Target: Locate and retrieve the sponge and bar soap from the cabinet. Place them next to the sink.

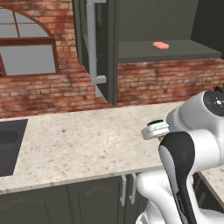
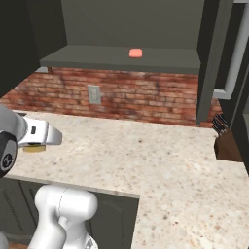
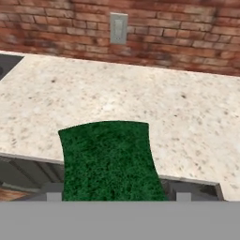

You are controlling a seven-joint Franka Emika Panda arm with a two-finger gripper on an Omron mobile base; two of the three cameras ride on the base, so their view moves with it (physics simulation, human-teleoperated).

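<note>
The sponge (image 3: 108, 159), green side toward the hand camera, is held in my gripper (image 3: 117, 197) over the counter's front edge. From the left base view my gripper (image 1: 156, 129) hangs high above the speckled counter (image 1: 87, 140), well right of the sink (image 1: 8, 144). In the right base view the sponge's yellow layer (image 2: 33, 149) peeks out under the hand. The pink bar soap (image 1: 160, 45) lies on the shelf of the open cabinet (image 1: 175, 52), high and behind the hand; the bar soap (image 2: 135, 53) sits mid-shelf.
The cabinet door (image 1: 98, 48) with its long silver handle stands open, jutting over the counter. A knife block (image 2: 226, 143) stands at the right end of the counter. A wall outlet (image 3: 118, 28) is set in the brick backsplash. Dark cupboards (image 1: 87, 201) run below the counter.
</note>
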